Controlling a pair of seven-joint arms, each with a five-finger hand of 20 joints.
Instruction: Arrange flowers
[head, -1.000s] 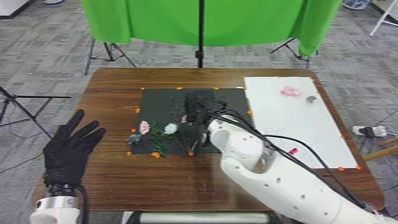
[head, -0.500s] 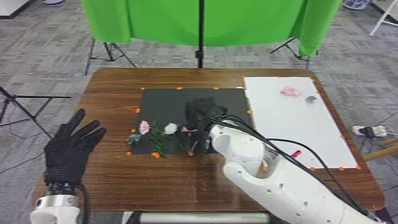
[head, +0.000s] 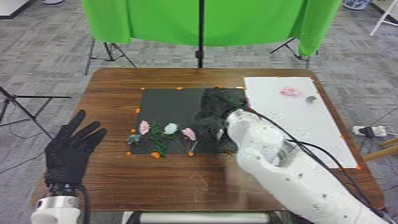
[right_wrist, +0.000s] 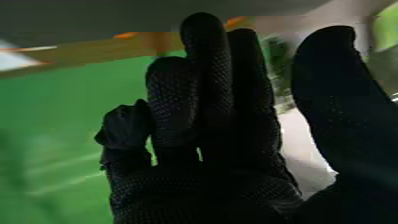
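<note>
Right hand (head: 216, 106) off the pink flower (head: 189, 133); placement probably done.
Head view: hand has shifted right over the black mat (head: 164, 102), uncovering the pink flower, which lies on the mat beside the white flower (head: 171, 128). Left hand (head: 67, 157) spread, at the table's left side. Sheet flower (head: 290, 92) lies on the white sheet (head: 282, 112); likely next pick. Right wrist view: fingers mostly extended, thumb well apart, no grasp evident.
</note>
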